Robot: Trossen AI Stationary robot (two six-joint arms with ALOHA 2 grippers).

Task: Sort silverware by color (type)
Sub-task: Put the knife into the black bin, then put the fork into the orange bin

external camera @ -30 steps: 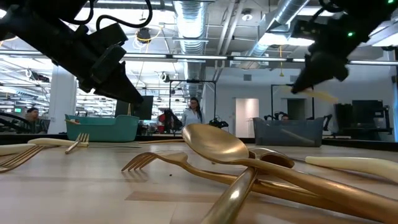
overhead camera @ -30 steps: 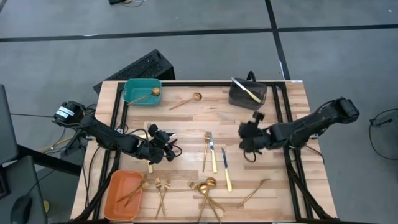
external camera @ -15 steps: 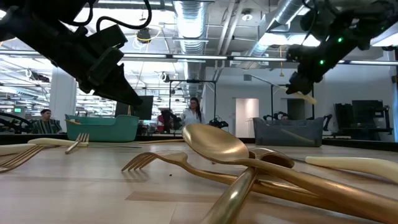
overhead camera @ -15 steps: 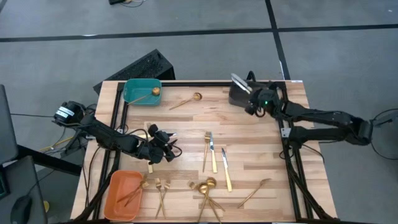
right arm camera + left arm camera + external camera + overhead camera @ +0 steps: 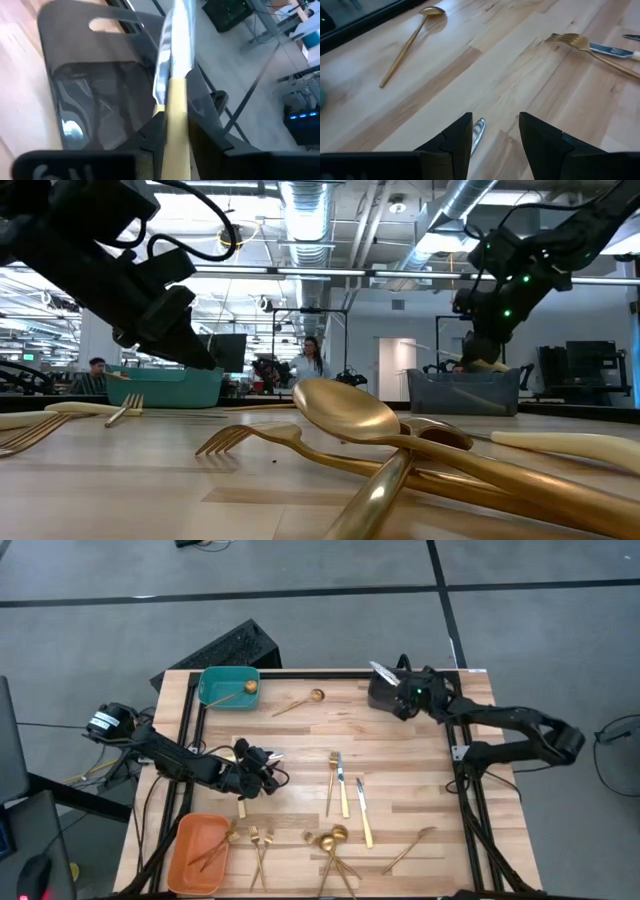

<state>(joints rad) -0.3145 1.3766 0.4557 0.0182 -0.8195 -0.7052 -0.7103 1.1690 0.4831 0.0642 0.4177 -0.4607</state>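
From above, the right gripper (image 5: 400,700) reaches over the dark grey bin (image 5: 383,698) at the table's far edge, near the right corner, with a knife (image 5: 380,671) between its fingers, blade jutting past the bin's far rim. The left gripper (image 5: 262,772) hangs low over the left half of the table (image 5: 400,790), fingers parted and holding nothing. A teal bin (image 5: 215,687) sits at the far left corner and an orange bin (image 5: 190,850) at the near left corner; a loose spoon (image 5: 300,702) lies between teal and grey bins. Most silverware (image 5: 340,802) lies mid-table and along the near edge, leaving bare wood on the right half. From table height, the right gripper (image 5: 478,340) hovers just above the grey bin's rim (image 5: 462,392), while gold spoons and forks (image 5: 350,425) crowd the foreground. The left wrist view shows spread fingers (image 5: 462,137) above bare planks, a silver blade tip (image 5: 478,131) between them. The right wrist view shows the knife (image 5: 175,75) clasped at its pale handle, over the bin's open mouth (image 5: 90,95).
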